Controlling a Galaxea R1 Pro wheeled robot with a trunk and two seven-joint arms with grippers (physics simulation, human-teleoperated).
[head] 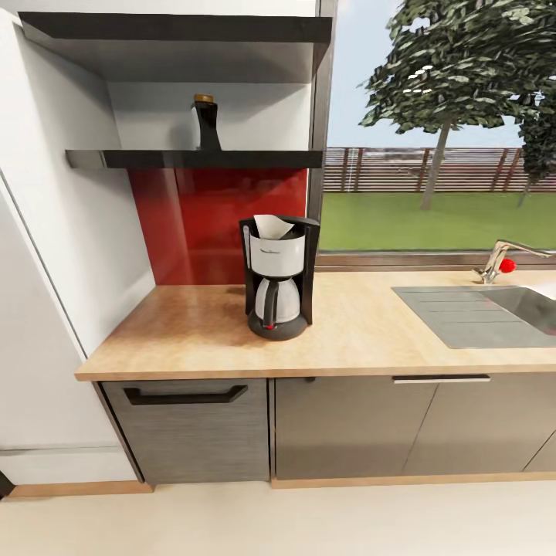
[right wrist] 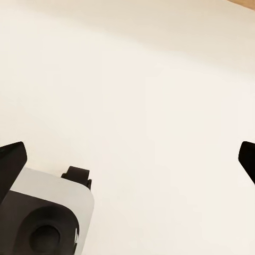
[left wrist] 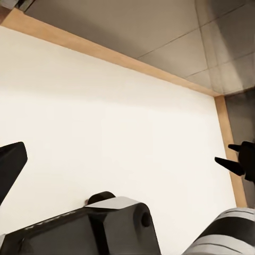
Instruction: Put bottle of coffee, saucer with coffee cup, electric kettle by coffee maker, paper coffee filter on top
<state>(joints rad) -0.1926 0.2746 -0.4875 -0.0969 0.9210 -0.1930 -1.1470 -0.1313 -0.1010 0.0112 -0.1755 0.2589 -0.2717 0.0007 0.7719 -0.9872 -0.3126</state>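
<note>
Both arms' jaws spread, empty. The bottle of coffee (head: 205,122) stands high on the shelf (head: 208,159) — a clumsy reach could topple it onto the coffee maker (head: 278,276).

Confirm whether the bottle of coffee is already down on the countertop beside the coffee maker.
No, the bottle of coffee stands on the dark shelf above the red backsplash, well above the coffee maker on the countertop.

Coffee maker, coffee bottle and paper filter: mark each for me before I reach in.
coffee maker (head: 276,259), head view, on its white upper body.
coffee bottle (head: 205,123), head view, on its dark body, up on the shelf.
paper filter (head: 272,225), head view, on the white paper atop the machine.
</note>
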